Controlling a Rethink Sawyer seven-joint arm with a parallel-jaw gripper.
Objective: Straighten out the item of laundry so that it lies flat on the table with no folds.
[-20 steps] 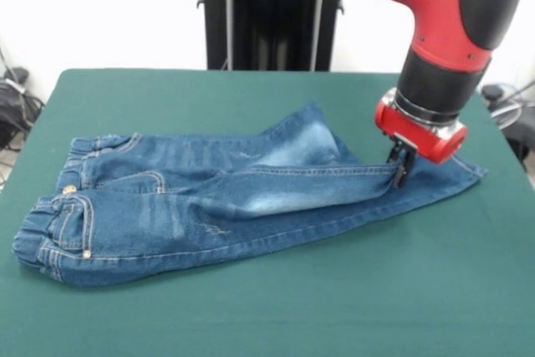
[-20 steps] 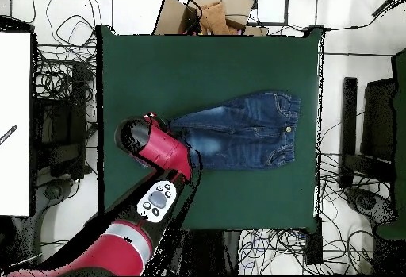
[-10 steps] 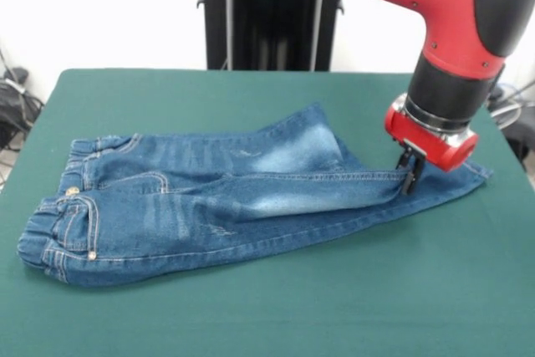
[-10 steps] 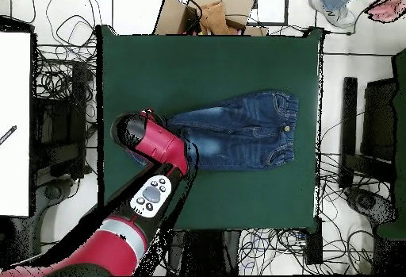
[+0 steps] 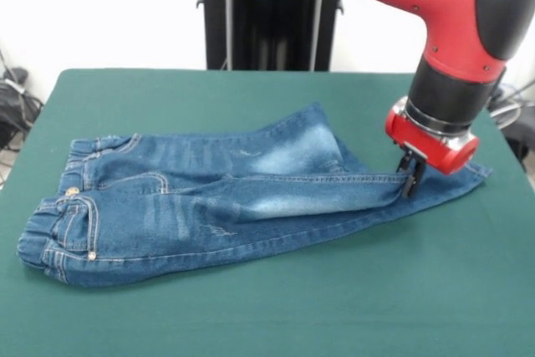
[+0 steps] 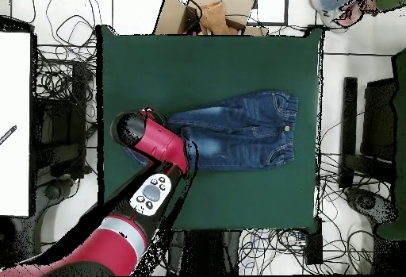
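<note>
On green cloth table [image 5: 251,315] | faded denim jeans [image 5: 217,202], legs overlapping

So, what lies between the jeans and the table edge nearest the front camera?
Only bare green table lies below the jeans in the front view.

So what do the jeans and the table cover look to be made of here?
The jeans look like blue denim: woven cotton with faded pale patches, tan seam stitching and small brass-looking studs at the pockets. The table is covered in plain dark green cloth, matte and smooth, possibly felt; the weave cannot be told.
</note>
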